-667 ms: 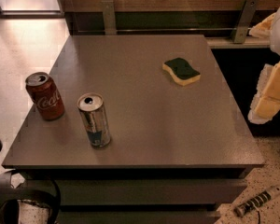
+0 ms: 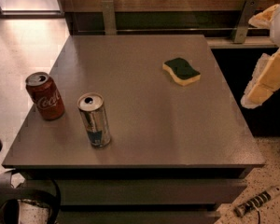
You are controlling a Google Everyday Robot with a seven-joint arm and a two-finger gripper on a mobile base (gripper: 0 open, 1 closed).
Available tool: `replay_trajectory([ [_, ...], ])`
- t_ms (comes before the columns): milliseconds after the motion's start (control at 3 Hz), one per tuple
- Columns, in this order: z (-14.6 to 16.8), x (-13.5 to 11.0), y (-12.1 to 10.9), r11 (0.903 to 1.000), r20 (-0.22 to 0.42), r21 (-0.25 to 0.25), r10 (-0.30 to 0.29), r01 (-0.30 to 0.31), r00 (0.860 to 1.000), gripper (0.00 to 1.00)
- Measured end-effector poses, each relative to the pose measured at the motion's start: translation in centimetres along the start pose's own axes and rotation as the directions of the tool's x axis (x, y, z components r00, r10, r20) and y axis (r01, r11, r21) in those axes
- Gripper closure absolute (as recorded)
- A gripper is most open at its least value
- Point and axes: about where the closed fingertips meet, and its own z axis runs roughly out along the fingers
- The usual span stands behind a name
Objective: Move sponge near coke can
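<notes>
Tool: the tool (image 2: 267, 80) hangs off the right side of the table (image 2: 144, 139), well apart from the sponge. It is spread wide. No task item is in it.
Sponge: the sponge (image 2: 181, 71) lies flat, green face up, on the right rear part of the table, untouched.
Coke can: the coke can (image 2: 45, 96) stands upright near the left edge, well apart from the sponge.
Obstruction: the silver-and-blue can (image 2: 94, 120) stands upright just beside the coke can, to its right and nearer the front.
Step in hand: judged to be the approach to the sponge; no grasp yet.
Recommended method: descend from above and pinch across the sponge's narrow width. Lift it clear, carry it left behind the silver-and-blue can, and set it down near the coke can without knocking either can.
Not verifiable: the tool is cut off by the right frame edge, and the arm is out of view.
</notes>
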Motion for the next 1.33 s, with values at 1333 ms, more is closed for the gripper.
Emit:
replay_trajectory([
  [1333, 9.5, -0.8, -9.1, 0.9833, 0.541, -0.035, 0.169, -0.179, 0.824, 0.0],
])
